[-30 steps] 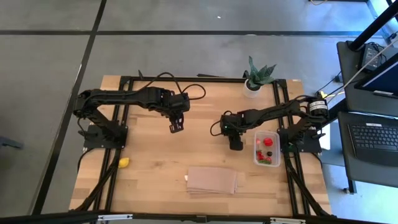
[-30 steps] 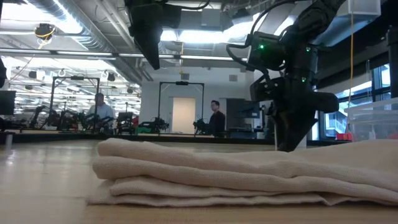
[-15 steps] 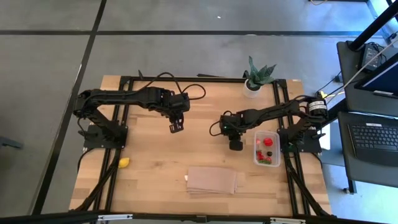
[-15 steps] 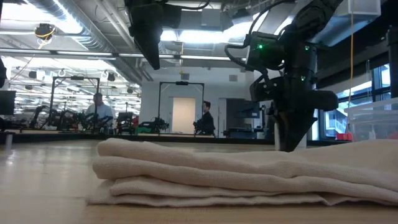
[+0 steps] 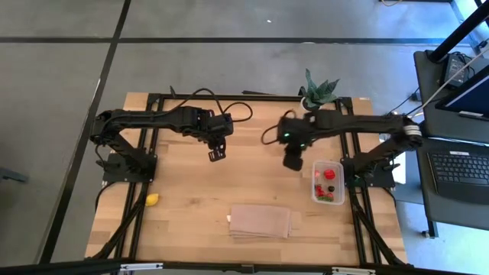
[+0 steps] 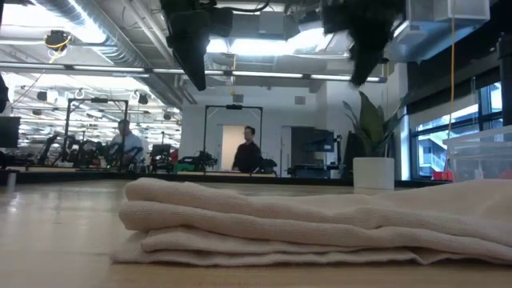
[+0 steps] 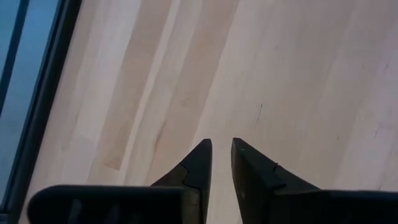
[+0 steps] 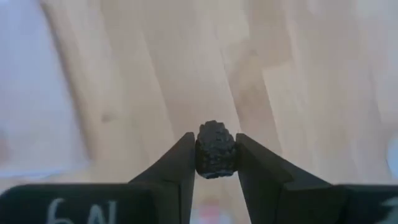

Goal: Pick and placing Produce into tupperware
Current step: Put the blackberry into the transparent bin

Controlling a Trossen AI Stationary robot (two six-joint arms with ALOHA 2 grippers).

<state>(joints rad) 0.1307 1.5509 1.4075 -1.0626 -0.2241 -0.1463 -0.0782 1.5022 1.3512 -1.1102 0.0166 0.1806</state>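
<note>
My right gripper (image 5: 293,162) (image 8: 216,144) hangs above the wooden table, just left of the clear tupperware (image 5: 327,182), and is shut on a dark berry (image 8: 216,150). The tupperware stands on its base near the table's right edge and holds several red pieces and a bit of green. A yellow piece (image 5: 153,199) lies on the table by the left edge. My left gripper (image 5: 218,153) (image 7: 221,148) hovers over bare wood in the table's middle-left, its fingers close together with nothing between them. In the low view both grippers show only high up, the left (image 6: 192,48) and the right (image 6: 368,48). My right gripper pinches the dark berry between its two fingers, one finger on each of the berry's sides (image 8: 200,152). The berry sits near the fingertips. It is lifted clear of the table, with bare wood below it.
A folded tan cloth (image 5: 261,221) (image 6: 320,220) lies near the table's near edge, left of the tupperware. A spiky green plant in a white pot (image 5: 313,98) (image 6: 374,171) stands at the far edge. Black frame rails run along the table's sides. People stand in the room beyond.
My right gripper has risen from just above the table to well over it and has moved a little toward the far edge, while the arm has stretched out straighter. My left gripper has kept still.
</note>
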